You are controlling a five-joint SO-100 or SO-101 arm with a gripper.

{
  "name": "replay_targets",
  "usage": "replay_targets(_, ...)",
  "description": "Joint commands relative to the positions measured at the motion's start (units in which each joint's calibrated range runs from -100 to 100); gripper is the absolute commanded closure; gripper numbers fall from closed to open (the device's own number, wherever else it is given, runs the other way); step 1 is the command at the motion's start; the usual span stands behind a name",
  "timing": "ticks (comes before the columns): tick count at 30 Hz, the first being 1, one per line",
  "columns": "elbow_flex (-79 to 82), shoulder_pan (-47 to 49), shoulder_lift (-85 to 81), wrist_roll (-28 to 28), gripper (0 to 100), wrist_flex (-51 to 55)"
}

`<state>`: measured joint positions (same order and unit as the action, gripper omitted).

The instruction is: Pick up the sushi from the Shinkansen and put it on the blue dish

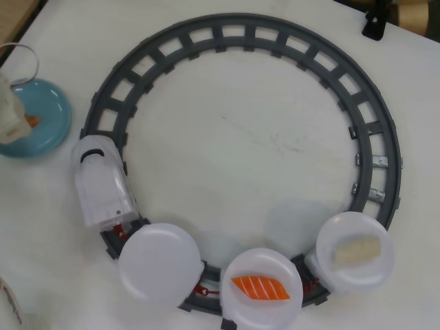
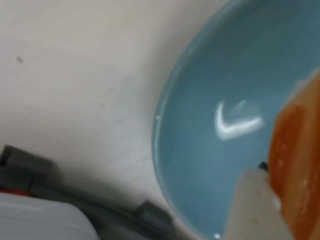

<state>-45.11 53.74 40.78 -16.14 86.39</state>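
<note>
Sushi (image 2: 295,165): orange toy piece, judged light, rigid, slick; pinched at its long sides by hand (image 1: 15,117), over blue dish (image 2: 210,145). Beyond: train (image 1: 102,182) on track (image 1: 275,34), counter (image 1: 247,137).

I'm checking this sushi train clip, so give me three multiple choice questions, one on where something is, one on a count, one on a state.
1. Where is the blue dish in the overhead view?
A. left edge
B. inside the track ring
C. bottom right

2. How many round white plates ride behind the Shinkansen?
A. two
B. three
C. five

3. What is on the white plate nearest the train?
A. orange sushi
B. beige sushi
C. nothing

Answers: 1 A, the dish sits left of the track. 2 B, three plates follow the nose. 3 C, that plate is bare, while the next two carry an orange-red piece and a beige piece.
</note>
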Motion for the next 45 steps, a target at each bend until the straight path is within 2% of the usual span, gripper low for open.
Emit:
replay_targets(1, -5.39, 0.05, 0.82, 0.03, 93, 0.2)
replay_targets(17, -6.92, 0.05, 3.39, -0.18, 92, -0.31)
replay_targets(23, -6.83, 0.05, 3.39, -0.18, 85, -0.31)
replay_targets(37, -6.92, 0.13, 2.97, 0.14, 85, 0.28)
replay_targets(45, -7.1, 3.39, 2.64, 0.35, 85, 0.28)
